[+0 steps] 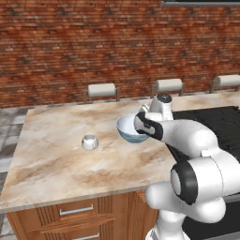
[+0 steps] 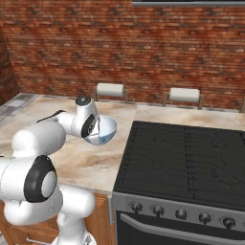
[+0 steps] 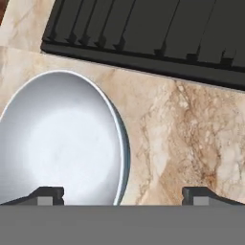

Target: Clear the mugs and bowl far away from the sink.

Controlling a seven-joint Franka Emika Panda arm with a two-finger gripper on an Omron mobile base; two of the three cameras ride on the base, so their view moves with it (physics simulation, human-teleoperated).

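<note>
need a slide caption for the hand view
Open gripper above the white bowl on the marble counter, beside the black stovetop.

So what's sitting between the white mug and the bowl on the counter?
Nothing: bare marble counter separates the white mug from the bowl, seen in the left base view.

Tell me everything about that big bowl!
The bowl is big and round, smooth white inside with a pale blue outside, and looks like glazed china. It is empty and sits upright on the marble counter, near the edge of the black stovetop. The robot's gripper hangs just above its rim with the jaws wide open, one finger over the bowl's inside and one outside, not gripping it. A little white mug stands apart from it.
</note>
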